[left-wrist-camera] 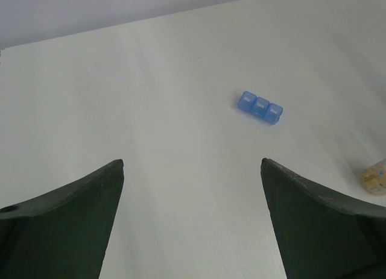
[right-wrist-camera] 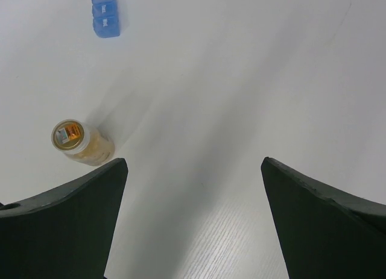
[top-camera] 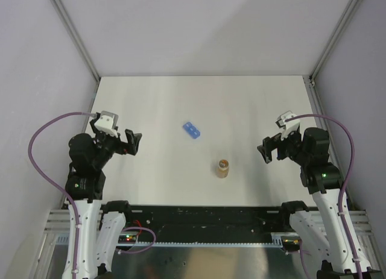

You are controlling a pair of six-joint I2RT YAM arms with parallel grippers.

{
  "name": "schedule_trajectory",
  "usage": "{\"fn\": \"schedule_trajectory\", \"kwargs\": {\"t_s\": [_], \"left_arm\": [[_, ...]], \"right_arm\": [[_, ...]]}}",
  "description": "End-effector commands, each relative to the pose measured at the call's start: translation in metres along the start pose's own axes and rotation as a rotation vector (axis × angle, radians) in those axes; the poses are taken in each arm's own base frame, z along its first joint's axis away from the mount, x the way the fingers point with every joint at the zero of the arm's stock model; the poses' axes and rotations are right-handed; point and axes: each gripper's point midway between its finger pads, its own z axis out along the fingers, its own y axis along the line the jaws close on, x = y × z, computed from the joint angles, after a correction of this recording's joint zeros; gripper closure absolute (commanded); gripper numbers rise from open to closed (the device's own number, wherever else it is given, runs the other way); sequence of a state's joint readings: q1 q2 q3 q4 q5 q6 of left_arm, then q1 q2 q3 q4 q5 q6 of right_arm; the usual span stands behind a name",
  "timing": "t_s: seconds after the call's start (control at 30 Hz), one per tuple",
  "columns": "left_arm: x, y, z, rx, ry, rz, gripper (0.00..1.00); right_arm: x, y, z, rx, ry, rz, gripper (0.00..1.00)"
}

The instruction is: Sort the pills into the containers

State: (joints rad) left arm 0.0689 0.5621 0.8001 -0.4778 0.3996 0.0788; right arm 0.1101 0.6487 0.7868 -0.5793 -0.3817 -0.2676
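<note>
Poised with left and right jaws spread wide and empty, well short of the light-blue pill box (top-camera: pixel 192 130) lying ahead between them and the amber bottle (top-camera: pixel 222 167) nearer the right pair, both likely light, stiff, slippery plastic, best pinched across narrow sides.

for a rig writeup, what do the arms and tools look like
Both arms match: white lower links, black upper joints with small green lights, a white block at each wrist. A purple cable loops off each arm. The left tool and right tool are black with broad tapering fingers.
</note>
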Motion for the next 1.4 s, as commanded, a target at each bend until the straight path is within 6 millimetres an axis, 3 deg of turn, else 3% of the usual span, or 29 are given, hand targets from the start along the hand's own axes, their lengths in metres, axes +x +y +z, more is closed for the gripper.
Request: {"fn": "schedule_trajectory", "kwargs": {"t_s": [0.0,0.53,0.73,1.37], "left_arm": [[-0.007,0.006,-0.002,-0.034,-0.028,0.012,0.02],[-0.022,0.019,-0.013,-0.130,-0.074,0.028,0.02],[-0.013,0.022,-0.009,-0.128,-0.021,0.051,0.02],[0.019,0.009,0.018,0.036,0.113,0.083,0.02]], "right_arm": [[-0.005,0.004,-0.002,-0.016,-0.027,-0.027,0.00],[-0.005,0.002,-0.003,-0.001,-0.007,-0.013,0.00],[-0.005,0.009,-0.001,-0.035,0.014,-0.053,0.00],[0.013,0.086,0.027,-0.347,0.155,-0.298,0.00]]}}
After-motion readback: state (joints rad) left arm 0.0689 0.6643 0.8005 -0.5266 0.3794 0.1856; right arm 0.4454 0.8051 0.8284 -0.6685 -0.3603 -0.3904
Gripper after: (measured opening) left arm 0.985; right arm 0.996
